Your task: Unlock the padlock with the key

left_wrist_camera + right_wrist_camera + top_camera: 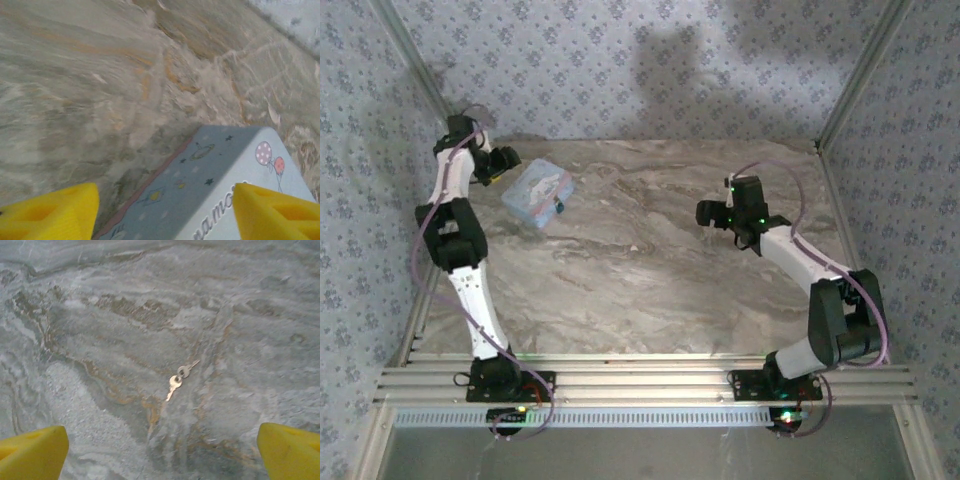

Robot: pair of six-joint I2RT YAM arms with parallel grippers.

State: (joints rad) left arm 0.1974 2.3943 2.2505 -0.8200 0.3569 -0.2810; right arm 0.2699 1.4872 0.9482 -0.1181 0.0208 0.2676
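Two small keys (178, 377) joined on a ring lie flat on the marble tabletop, one brass and one silver. My right gripper (162, 452) hovers to the right of them, open, its yellow fingers (32, 452) wide apart with nothing between them. A pale blue printed box (537, 193) sits at the back left. A small dark piece (558, 207) shows at the box's right edge; I cannot tell if it is the padlock. My left gripper (165, 212) hangs open just above the blue box (225, 175), near its corner, and grips nothing. From above, the left gripper (505, 163) is at the box's far left side.
The marble table (650, 290) is walled on three sides by patterned panels with metal corner posts (860, 70). The right gripper (710, 212) is at centre right. An aluminium rail (640, 380) carries both arm bases along the near edge.
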